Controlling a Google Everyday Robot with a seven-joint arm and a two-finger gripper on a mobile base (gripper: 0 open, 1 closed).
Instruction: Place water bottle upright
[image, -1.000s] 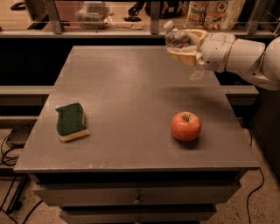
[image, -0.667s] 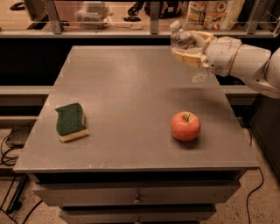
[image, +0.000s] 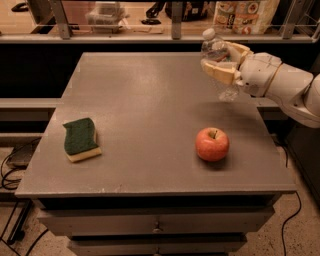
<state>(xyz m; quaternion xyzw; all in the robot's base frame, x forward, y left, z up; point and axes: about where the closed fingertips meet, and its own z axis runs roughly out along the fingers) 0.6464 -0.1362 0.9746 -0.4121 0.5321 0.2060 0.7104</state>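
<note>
The water bottle (image: 218, 65) is a small clear crinkled plastic bottle with a white cap. It is held nearly upright, cap up and leaning slightly left, above the far right part of the grey table (image: 150, 115). My gripper (image: 222, 61) comes in from the right on a white arm and is shut on the bottle's middle, one tan finger in front and one behind. The bottle's base hangs a little above the tabletop.
A red apple (image: 212, 144) sits on the table in front of the gripper, near the right edge. A green and yellow sponge (image: 80, 138) lies at the left. A shelf with a rail and packaged goods (image: 245, 14) runs behind the table.
My gripper has moved a little to the right with the bottle, and the bottle has turned closer to upright. The apple and sponge have not moved.
</note>
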